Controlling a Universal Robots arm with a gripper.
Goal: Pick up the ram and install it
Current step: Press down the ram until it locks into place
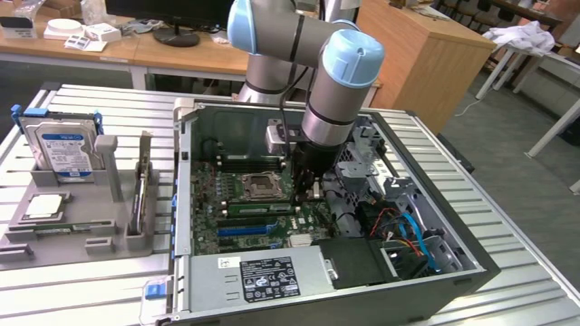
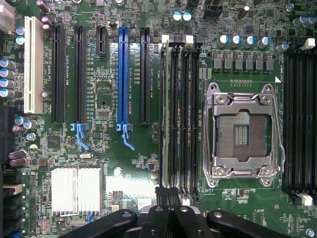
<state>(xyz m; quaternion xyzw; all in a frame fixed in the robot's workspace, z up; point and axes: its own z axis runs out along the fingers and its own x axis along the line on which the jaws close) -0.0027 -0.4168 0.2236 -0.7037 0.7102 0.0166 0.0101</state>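
My gripper [image 1: 305, 185] hangs low inside the open computer case, just over the motherboard [image 1: 238, 224]. In the wrist view its fingers [image 2: 159, 214] are pressed together, shut, with nothing visible between them. They stand over one end of the bank of long black memory slots [image 2: 187, 114] beside the empty processor socket [image 2: 241, 135]. A thin green ram stick [image 1: 258, 208] appears seated in one of these slots. From the wrist it shows edge on as a pale line [image 2: 168, 114].
A grey tray [image 1: 68, 234] at the exterior view's left holds a silver blue-labelled hard drive [image 1: 62, 148], a square processor chip [image 1: 43, 206] and a thin stick standing on edge [image 1: 140, 193]. The case walls [image 1: 426, 285], the power supply [image 1: 258, 278] and loose cables [image 1: 408, 227] surround the gripper.
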